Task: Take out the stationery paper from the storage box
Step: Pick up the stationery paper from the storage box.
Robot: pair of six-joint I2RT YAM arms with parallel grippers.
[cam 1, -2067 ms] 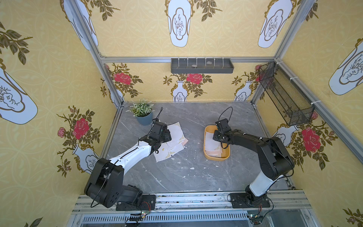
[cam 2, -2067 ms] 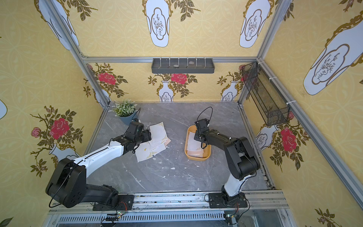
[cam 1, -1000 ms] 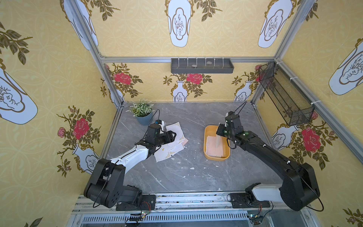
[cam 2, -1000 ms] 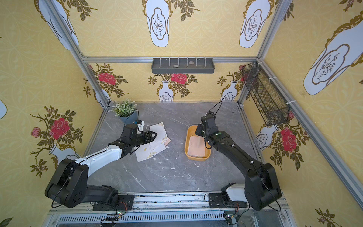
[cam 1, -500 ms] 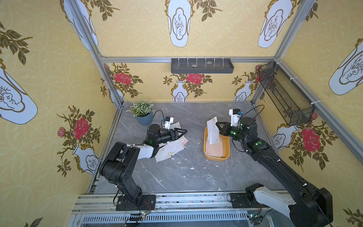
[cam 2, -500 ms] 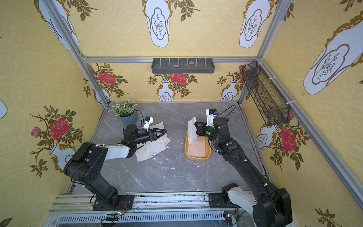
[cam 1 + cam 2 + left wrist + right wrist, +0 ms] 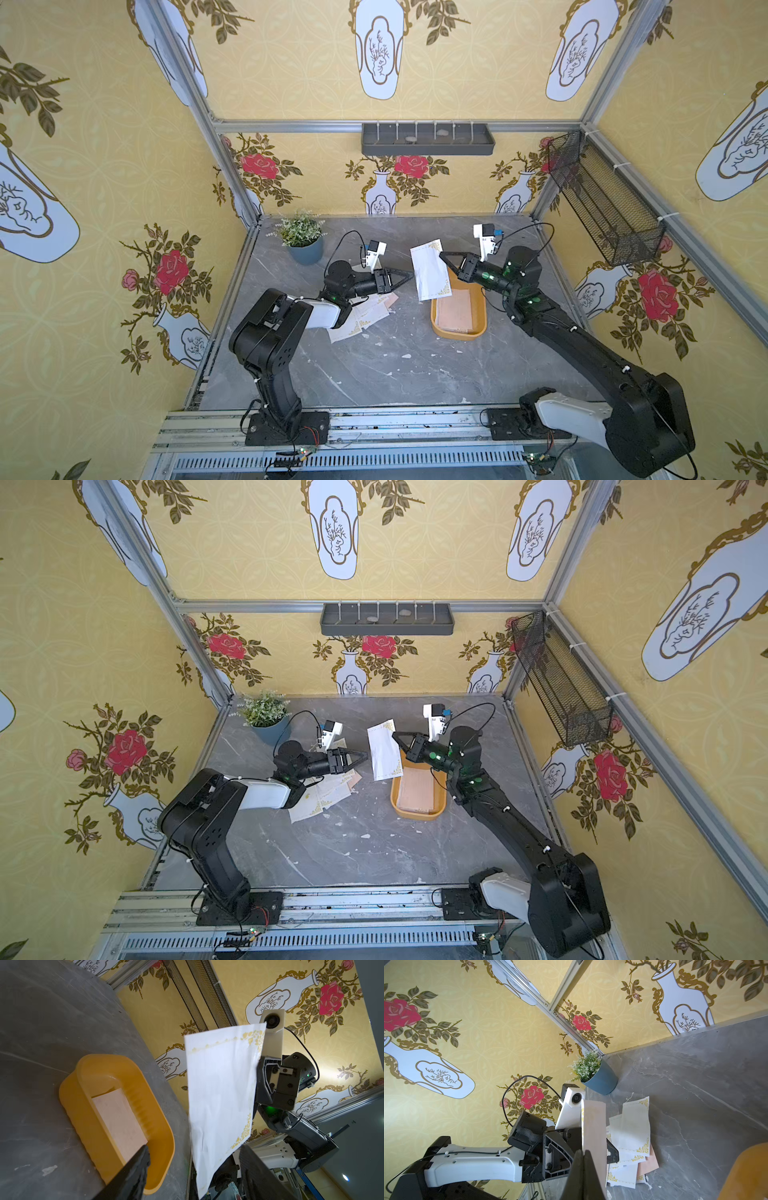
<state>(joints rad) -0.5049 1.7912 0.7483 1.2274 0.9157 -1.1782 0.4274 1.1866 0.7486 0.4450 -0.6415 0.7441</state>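
Right hand (image 7: pixel 441 254): shut on one edge of a white, gold-cornered sheet (image 7: pixel 430 272), which it holds upright in the air over the far end of the box (image 7: pixel 456 333). Left hand (image 7: pixel 408 275): jaws apart, empty, tips just beside the sheet's opposite edge; contact cannot be told. The box stands on the worktop (image 7: pixel 374 374) with a peach sheet (image 7: pixel 457 309) flat inside. A loose pile (image 7: pixel 361 318) of sheets lies on the worktop under the left hand, beside the box but not touching it.
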